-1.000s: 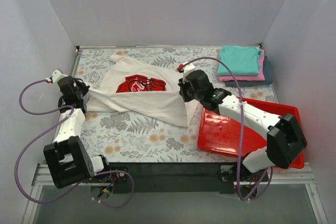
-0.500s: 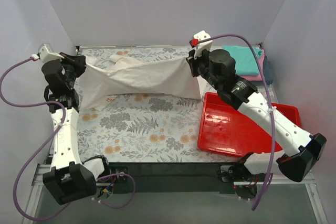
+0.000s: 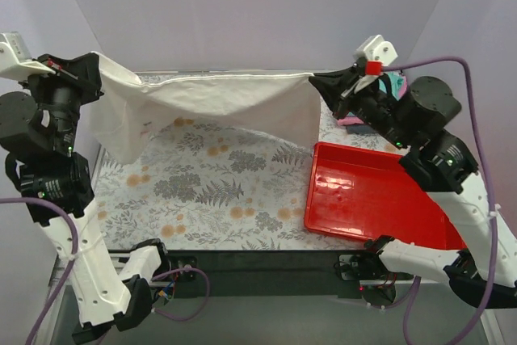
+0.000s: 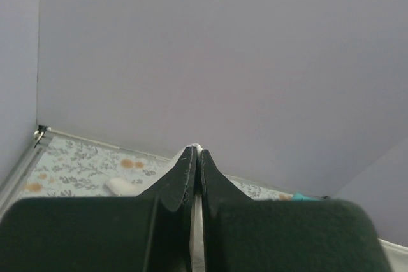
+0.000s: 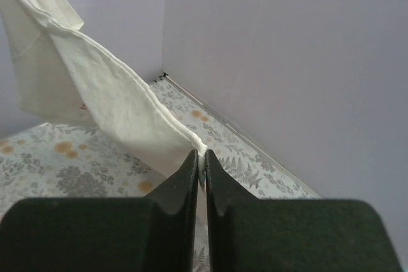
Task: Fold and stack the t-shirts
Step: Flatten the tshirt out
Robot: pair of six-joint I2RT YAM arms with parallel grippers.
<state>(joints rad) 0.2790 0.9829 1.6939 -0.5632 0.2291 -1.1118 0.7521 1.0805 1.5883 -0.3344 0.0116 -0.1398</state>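
Observation:
A white t-shirt (image 3: pixel 218 103) hangs stretched in the air between my two grippers, above the floral table (image 3: pixel 210 191). Its red print faces away and barely shows. My left gripper (image 3: pixel 95 62) is shut on the shirt's left corner, high at the far left. My right gripper (image 3: pixel 317 80) is shut on the right corner, high at the far right. In the right wrist view the white cloth (image 5: pixel 95 93) runs away from the pinched tips (image 5: pixel 201 155). The left wrist view shows a sliver of white cloth between the shut gripper (image 4: pixel 197 151). The folded teal t-shirt (image 3: pixel 393 84) is mostly hidden behind my right arm.
A red plastic tray (image 3: pixel 371 199) lies on the table at the right, under my right arm. Pale walls enclose the table at the back and both sides.
Both arms have lifted and spread apart, raising the white t-shirt off the table until it hangs taut between them, with the print turned away.

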